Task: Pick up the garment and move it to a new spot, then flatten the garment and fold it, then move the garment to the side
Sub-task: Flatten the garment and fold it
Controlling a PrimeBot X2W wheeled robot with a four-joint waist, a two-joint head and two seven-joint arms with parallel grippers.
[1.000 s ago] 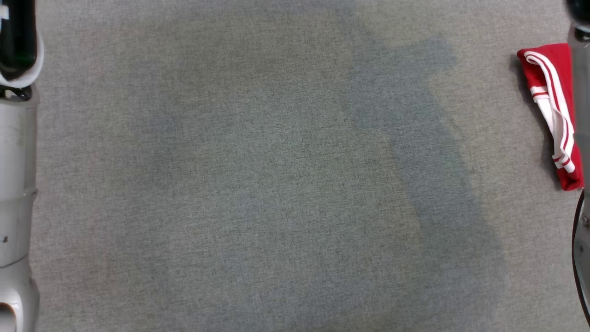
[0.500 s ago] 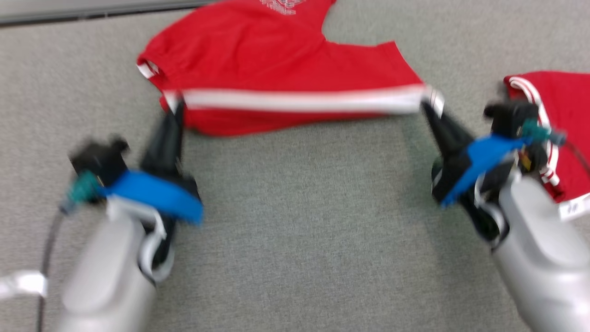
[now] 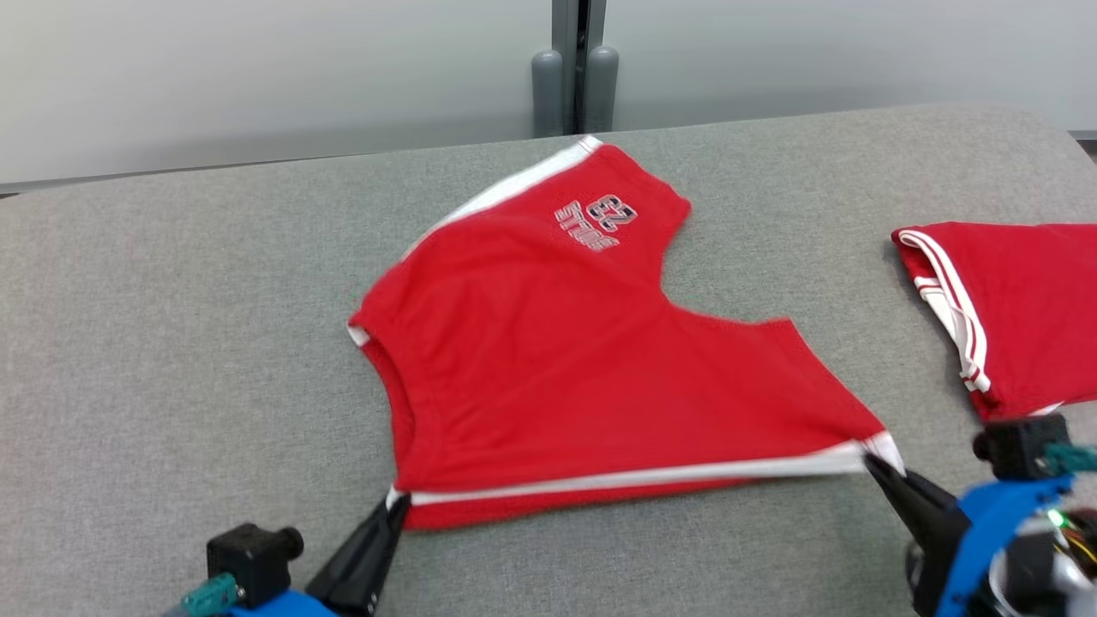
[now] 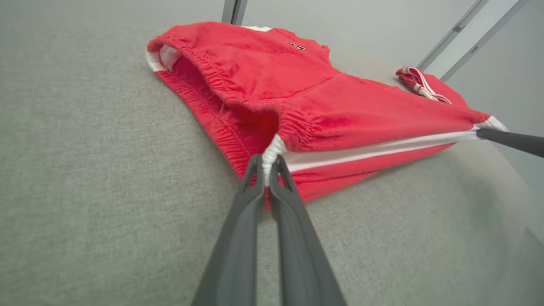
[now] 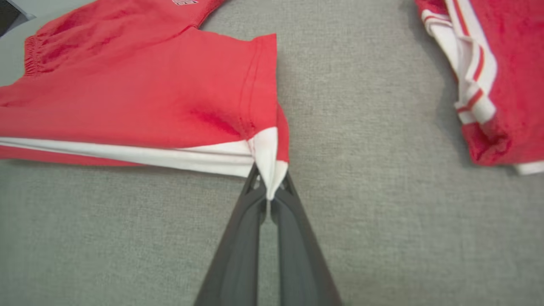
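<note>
There are two red pieces of clothing on one grey counter (image 3: pixel 171 360): one pair of red shorts (image 3: pixel 548 360) and one folded red garment (image 3: pixel 1020 300). There are two sets of dark fingers, the left fingers (image 4: pixel 240 238) and the right fingers (image 5: pixel 242 238), two in each set. Two grey posts (image 3: pixel 548 90) stand at the back.

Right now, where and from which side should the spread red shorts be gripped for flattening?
Grip the two ends of the white stripe along the near edge of the red shorts, from the robot's side. That taut edge lies nearest. The left fingers are shut on the waistband corner, the right fingers on the hem corner.
</note>
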